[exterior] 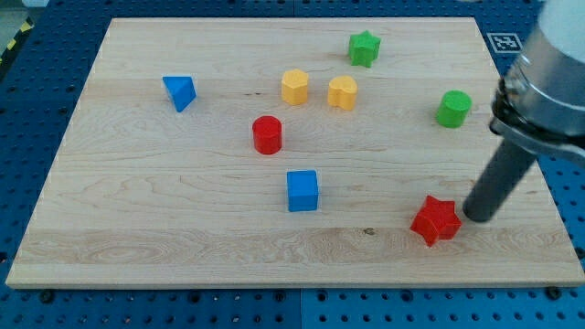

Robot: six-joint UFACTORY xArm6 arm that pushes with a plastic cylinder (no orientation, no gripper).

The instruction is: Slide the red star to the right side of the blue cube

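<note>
The red star lies near the board's bottom right. The blue cube sits to its left, near the board's middle, a fair gap apart. My tip is at the end of the dark rod, just to the right of the red star, very close to it or touching it.
A red cylinder stands above and left of the blue cube. A blue triangle block is at the upper left. Two yellow blocks sit at top centre. A green star and a green cylinder are at the upper right.
</note>
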